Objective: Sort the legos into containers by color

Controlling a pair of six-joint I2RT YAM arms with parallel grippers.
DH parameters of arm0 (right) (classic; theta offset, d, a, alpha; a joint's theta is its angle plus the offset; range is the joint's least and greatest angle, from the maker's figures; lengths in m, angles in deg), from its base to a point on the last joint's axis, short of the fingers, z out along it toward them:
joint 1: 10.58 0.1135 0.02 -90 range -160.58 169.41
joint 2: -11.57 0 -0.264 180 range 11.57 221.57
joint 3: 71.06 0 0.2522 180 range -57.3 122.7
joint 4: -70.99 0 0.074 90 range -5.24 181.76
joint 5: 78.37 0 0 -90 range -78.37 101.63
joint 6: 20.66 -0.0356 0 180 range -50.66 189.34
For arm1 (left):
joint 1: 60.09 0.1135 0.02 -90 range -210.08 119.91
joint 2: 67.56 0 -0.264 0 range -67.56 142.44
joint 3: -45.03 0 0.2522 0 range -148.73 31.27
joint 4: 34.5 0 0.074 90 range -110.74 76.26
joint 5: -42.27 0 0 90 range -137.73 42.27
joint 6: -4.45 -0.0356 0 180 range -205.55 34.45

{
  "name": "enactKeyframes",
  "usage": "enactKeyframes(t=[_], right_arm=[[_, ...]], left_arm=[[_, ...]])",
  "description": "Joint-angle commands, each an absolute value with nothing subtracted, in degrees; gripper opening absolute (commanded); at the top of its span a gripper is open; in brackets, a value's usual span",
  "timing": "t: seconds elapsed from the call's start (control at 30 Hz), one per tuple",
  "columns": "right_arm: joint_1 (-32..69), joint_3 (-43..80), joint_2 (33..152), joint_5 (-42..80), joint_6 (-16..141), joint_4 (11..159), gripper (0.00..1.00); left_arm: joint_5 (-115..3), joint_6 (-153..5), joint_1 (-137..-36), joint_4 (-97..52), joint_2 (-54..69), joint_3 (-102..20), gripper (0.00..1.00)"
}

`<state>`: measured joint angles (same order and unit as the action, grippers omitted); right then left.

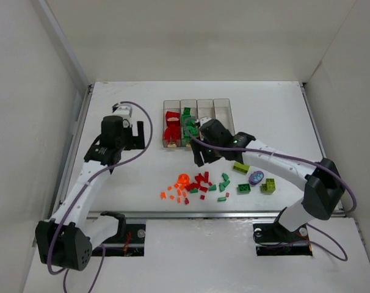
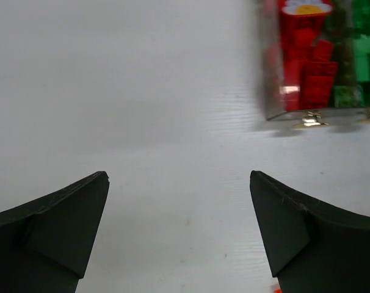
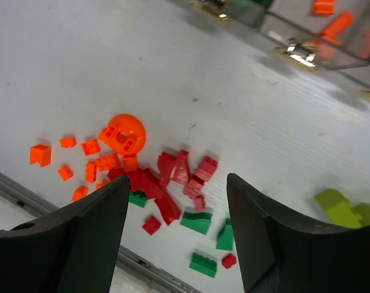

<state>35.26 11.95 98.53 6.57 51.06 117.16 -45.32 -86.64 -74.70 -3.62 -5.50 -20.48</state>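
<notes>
Near the front edge of the table (image 1: 282,122) lie the loose legos (image 1: 200,183). Orange bits (image 1: 179,188) are at the left, among them a round disc (image 3: 123,135). Red ones (image 1: 201,180) are heaped in the middle and green ones (image 1: 224,182) are just to their right. A purple piece (image 1: 256,177) and lime bricks (image 1: 268,185) are farther right. The right gripper (image 3: 177,183) hangs above the red heap, between the pile and the bins, with its fingers partly open and nothing between them. The left gripper (image 2: 177,177) is over bare table to the left of the bins, wide open and holding nothing. Farthest back stand the four joined clear bins (image 1: 223,105). The leftmost holds red pieces (image 1: 171,129) and the next holds green (image 1: 187,122). The right wrist view shows orange pieces (image 3: 331,23) in another bin.
</notes>
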Motion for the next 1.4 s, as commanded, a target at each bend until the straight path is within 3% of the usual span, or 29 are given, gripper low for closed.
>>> enactKeyframes(t=[0.0,0.3,0.5,0.9,1.07,1.37], right_arm=[[39.50,12.30,101.74,7.41,48.60,112.81,0.70],[41.09,21.27,116.33,12.87,47.30,114.46,0.72],[41.62,21.36,118.71,11.81,41.49,114.73,0.56],[42.24,22.95,122.14,12.42,38.32,116.40,0.55],[42.24,22.95,122.67,11.81,37.79,117.01,0.41],[42.24,23.74,123.90,11.81,37.79,118.07,0.37]], left_arm=[[-43.17,-73.70,-69.33,-5.79,-10.94,-16.12,1.00],[-46.76,-75.89,-69.67,-9.67,-16.31,-11.28,1.00],[-47.81,-76.59,-69.67,-11.34,-20.44,-9.95,1.00],[-48.35,-75.89,-69.67,-14.59,-27.04,-5.83,1.00],[-48.87,-74.57,-69.67,-16.61,-31.08,-3.19,1.00],[-48.87,-74.57,-69.67,-17.14,-32.32,-2.57,1.00]])
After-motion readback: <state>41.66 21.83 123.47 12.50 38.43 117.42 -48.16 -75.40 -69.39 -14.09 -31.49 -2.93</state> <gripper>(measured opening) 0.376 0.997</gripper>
